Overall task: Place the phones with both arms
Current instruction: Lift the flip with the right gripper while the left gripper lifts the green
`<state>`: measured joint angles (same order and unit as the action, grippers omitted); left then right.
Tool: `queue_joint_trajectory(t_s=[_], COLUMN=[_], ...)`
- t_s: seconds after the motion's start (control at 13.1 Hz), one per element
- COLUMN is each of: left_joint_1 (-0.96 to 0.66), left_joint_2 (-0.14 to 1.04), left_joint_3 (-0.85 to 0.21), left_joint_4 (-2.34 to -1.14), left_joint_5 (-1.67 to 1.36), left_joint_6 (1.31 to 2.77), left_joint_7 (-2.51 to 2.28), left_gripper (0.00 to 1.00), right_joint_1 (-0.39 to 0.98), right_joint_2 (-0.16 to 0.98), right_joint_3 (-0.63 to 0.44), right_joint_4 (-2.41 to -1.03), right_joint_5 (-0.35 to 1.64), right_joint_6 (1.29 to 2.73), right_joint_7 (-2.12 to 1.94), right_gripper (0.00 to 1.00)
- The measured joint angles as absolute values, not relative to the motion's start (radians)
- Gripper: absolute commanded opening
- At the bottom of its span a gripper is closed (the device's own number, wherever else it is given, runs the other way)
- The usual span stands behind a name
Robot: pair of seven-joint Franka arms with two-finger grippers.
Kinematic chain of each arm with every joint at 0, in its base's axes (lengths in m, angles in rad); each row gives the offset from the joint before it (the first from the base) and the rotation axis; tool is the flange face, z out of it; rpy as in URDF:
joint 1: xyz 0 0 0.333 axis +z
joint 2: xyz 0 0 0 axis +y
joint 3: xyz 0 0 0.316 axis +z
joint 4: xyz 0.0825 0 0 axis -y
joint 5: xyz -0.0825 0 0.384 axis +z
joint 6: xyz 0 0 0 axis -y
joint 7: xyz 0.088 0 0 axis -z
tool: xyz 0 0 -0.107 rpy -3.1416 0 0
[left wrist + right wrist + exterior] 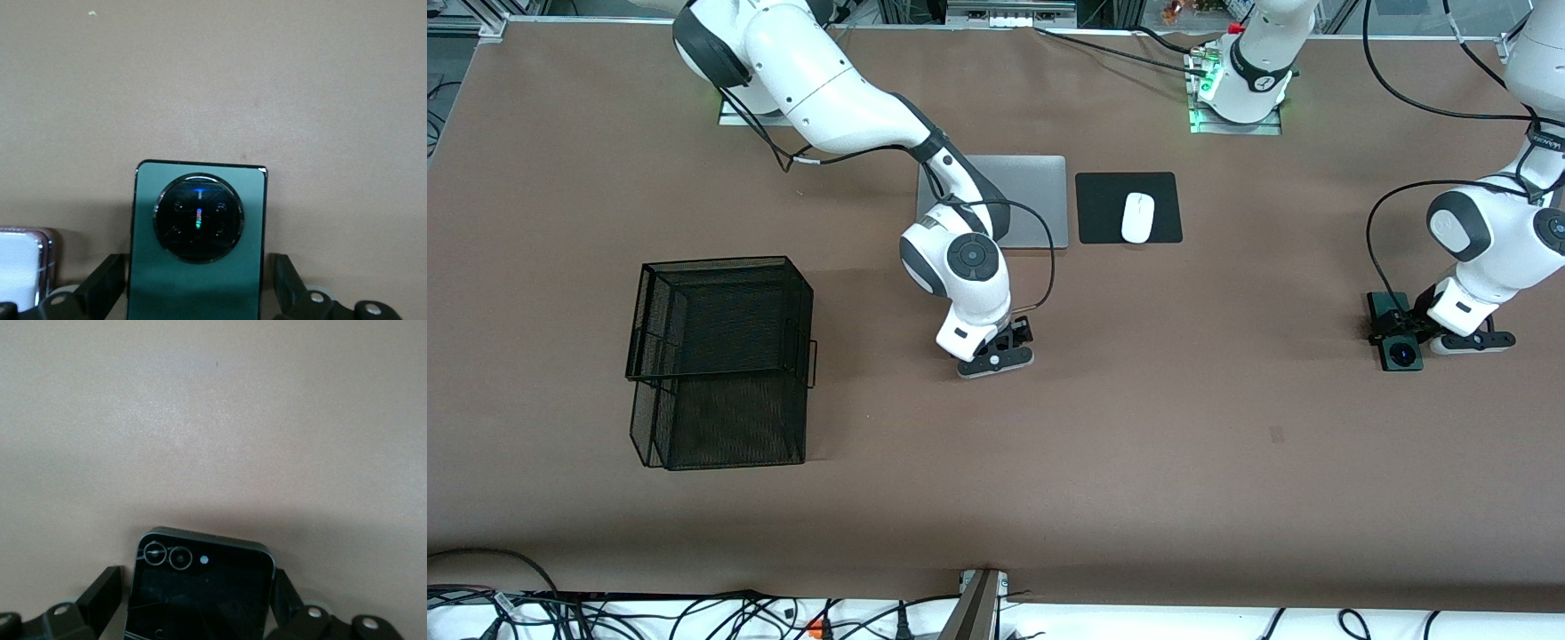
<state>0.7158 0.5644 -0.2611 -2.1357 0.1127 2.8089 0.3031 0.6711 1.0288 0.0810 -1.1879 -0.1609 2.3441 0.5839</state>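
Note:
The dark green phone (197, 241) with its round camera ring lies flat on the brown table near the left arm's end (1401, 354). My left gripper (197, 264) (1398, 331) is down around it, one finger on each long side, open, with a slim gap on one side. Beside the green phone lies the pale lilac-white phone (22, 268), only its corner showing. At the table's middle, my right gripper (197, 580) (1009, 342) straddles the black flip phone (200, 590), open, one finger close to the phone's edge and the other a little apart.
A black wire basket (720, 360) stands toward the right arm's end. A closed grey laptop (1032, 200) and a white mouse (1137, 217) on a black pad (1103, 191) lie near the bases.

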Motion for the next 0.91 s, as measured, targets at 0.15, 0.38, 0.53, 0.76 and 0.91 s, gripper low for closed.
queue_joint_trajectory(t_s=[0.15, 0.38, 0.53, 0.76, 0.91], left_joint_1=[0.716, 0.717, 0.717, 0.709, 0.691], left_joint_2=[0.564, 0.558, 0.558, 0.558, 0.559], left_joint_3=[-0.257, -0.257, -0.257, -0.254, -0.253], left_joint_4=[-2.135, -2.137, -2.137, -2.129, -2.103], left_joint_5=[0.113, 0.113, 0.113, 0.113, 0.113], left_joint_6=[2.813, 2.813, 2.814, 2.801, 2.746], left_joint_7=[0.302, 0.288, 0.273, 0.253, 0.242], left_gripper=[0.53, 0.20, 0.06, 0.00, 0.00], right_joint_1=[0.671, 0.672, 0.672, 0.670, 0.665], right_joint_2=[1.029, 1.023, 1.026, 1.022, 0.991], right_joint_3=[0.080, 0.078, 0.076, 0.042, 0.009], right_joint_4=[-1.188, -1.184, -1.182, -1.159, -1.142], right_joint_5=[-0.162, -0.163, -0.163, -0.163, -0.163], right_joint_6=[2.344, 2.338, 2.341, 2.343, 2.310], right_joint_7=[0.581, 0.579, 0.579, 0.579, 0.580], right_gripper=[0.44, 0.08, 0.08, 0.08, 0.09])
